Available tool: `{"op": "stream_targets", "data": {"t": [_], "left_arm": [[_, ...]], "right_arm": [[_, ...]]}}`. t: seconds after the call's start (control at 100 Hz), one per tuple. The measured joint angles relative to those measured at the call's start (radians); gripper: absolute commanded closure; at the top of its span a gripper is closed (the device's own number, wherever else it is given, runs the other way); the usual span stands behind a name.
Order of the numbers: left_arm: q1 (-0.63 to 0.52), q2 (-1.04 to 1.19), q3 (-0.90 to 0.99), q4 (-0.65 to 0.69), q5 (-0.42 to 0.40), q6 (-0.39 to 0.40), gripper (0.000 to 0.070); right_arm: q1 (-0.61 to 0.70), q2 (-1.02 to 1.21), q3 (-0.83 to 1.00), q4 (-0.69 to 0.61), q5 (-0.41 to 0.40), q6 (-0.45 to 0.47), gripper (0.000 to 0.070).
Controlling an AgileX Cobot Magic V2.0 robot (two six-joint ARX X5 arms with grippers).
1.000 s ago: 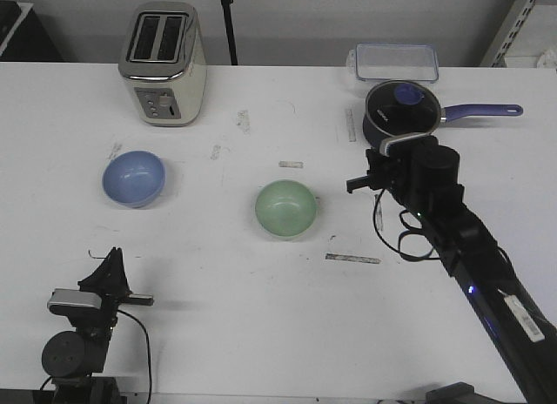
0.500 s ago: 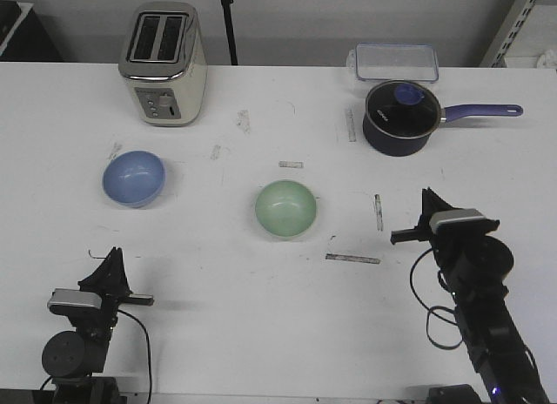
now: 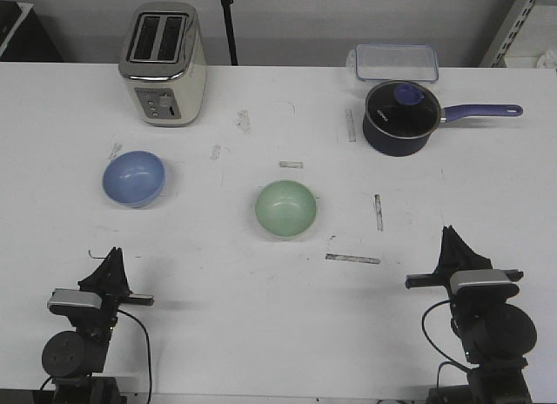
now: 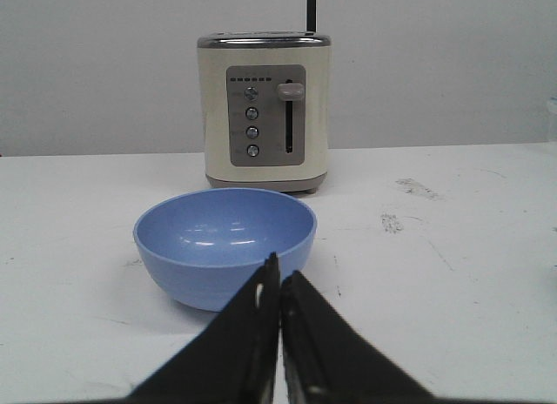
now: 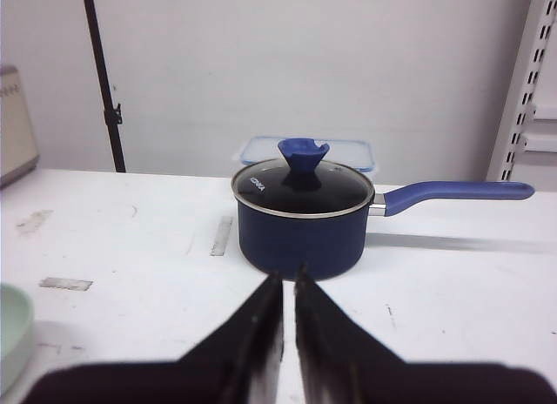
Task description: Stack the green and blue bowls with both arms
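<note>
White counter (image 3: 261, 317) carries the blue bowl (image 3: 133, 178) at the left, in front of a cream toaster (image 3: 164, 63), and the green bowl (image 3: 285, 209) near the middle, well apart. Both arms sit folded at the near edge. The left pincer (image 4: 279, 286) and right pincer (image 5: 288, 286) are each closed and empty, the right facing a navy saucepan (image 5: 303, 214).

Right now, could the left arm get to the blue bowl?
Probably yes: the blue bowl sits straight ahead of the left claw, with only bare table between them.
</note>
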Motion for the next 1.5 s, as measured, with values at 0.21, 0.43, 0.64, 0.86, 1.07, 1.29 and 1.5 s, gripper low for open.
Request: {"op": "stream_targets", "data": {"t": [0.21, 0.43, 0.64, 0.86, 1.07, 1.29, 1.5], "left_arm": [[0.0, 0.0, 0.0, 0.0, 0.0, 0.0, 0.0699], [0.0, 0.0, 0.0, 0.0, 0.0, 0.0, 0.0699], [0.0, 0.0, 0.0, 0.0, 0.0, 0.0, 0.0699], [0.0, 0.0, 0.0, 0.0, 0.0, 0.0, 0.0699], [0.0, 0.0, 0.0, 0.0, 0.0, -0.001, 0.0699], [0.0, 0.0, 0.0, 0.027, -0.01, -0.004, 0.0699], [0.0, 0.001, 0.013, 0.055, -0.067, -0.004, 0.0699]], "right_arm": [[0.0, -0.074, 0.0, -0.024, -0.002, 0.0, 0.0685], [0.0, -0.117, 0.0, -0.023, -0.005, 0.0, 0.0685], [0.0, -0.117, 0.0, -0.023, -0.005, 0.0, 0.0685], [0.0, -0.117, 0.0, -0.023, -0.005, 0.0, 0.0685], [0.0, -0.117, 0.0, -0.023, -0.005, 0.0, 0.0685], [0.0, -0.117, 0.0, -0.023, -0.005, 0.0, 0.0685], [0.0, -0.117, 0.0, -0.018, -0.005, 0.0, 0.0685]]}}
